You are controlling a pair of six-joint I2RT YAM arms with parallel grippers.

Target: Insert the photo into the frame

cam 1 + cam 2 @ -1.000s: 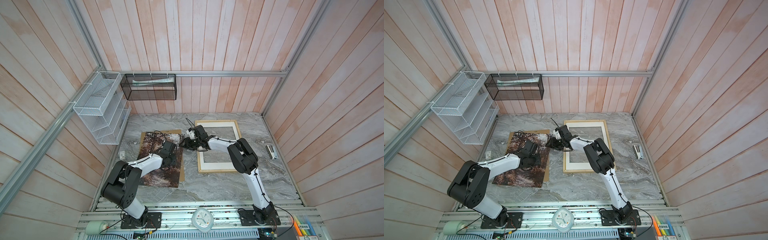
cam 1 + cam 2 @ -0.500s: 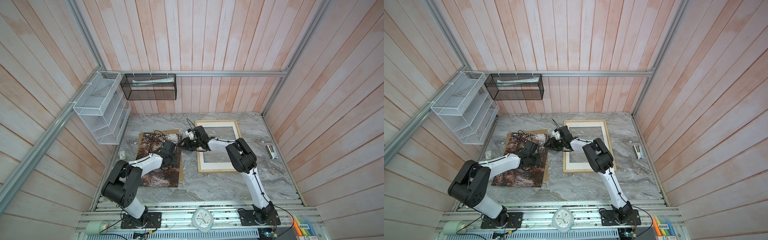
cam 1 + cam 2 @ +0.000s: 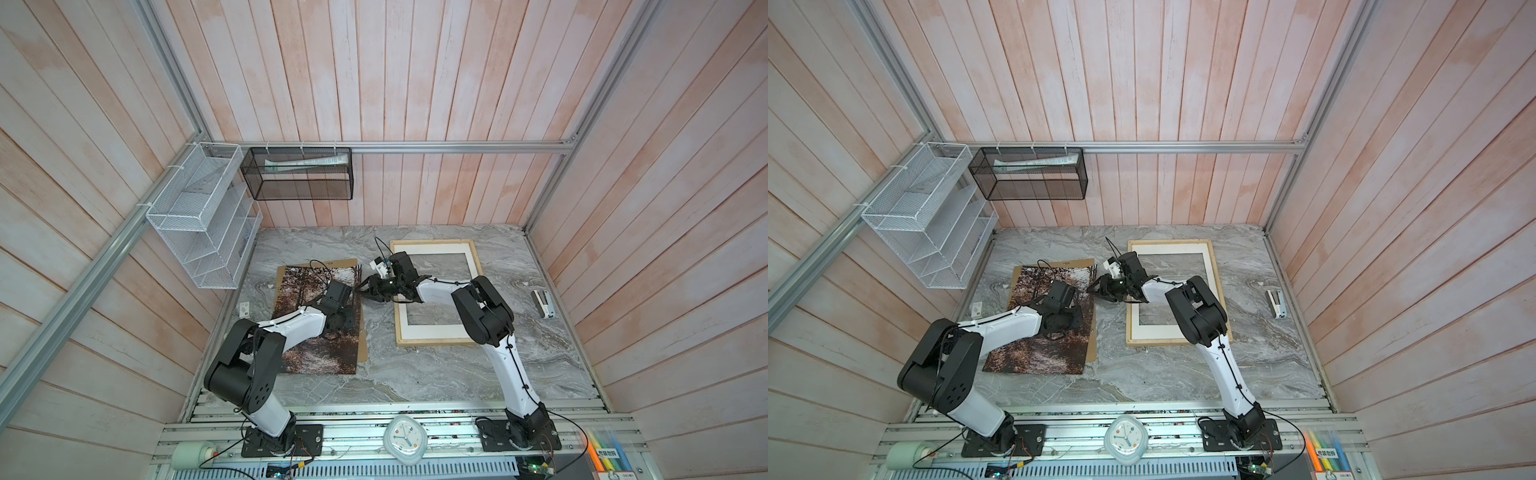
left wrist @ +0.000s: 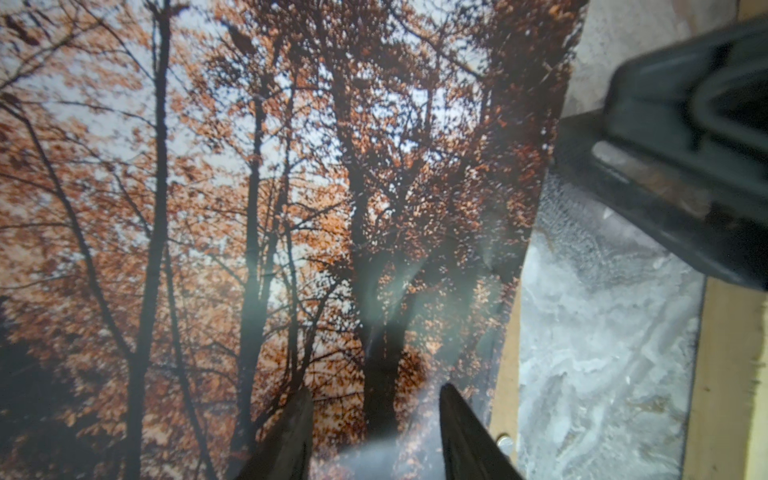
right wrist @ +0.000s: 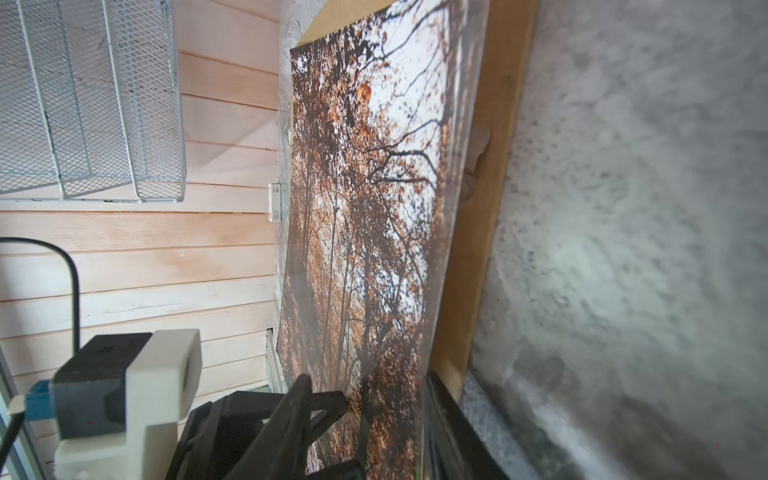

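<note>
Photo [image 3: 328, 357] lies on brown board [image 3: 362, 332] near frame [image 3: 432, 241] — right gripper [image 3: 362, 291], jaws half-open, straddles its edge; left gripper [image 4: 374, 399] half-open above, empty. Risk: shallow bite — print slips or creases on lifting.

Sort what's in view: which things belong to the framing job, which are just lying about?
Job: photo, frame, white mat, brown backing board, left pincer, right pincer.
Lying about: white stapler-like item, small tag, white wire rack, black mesh basket, clock.
</note>
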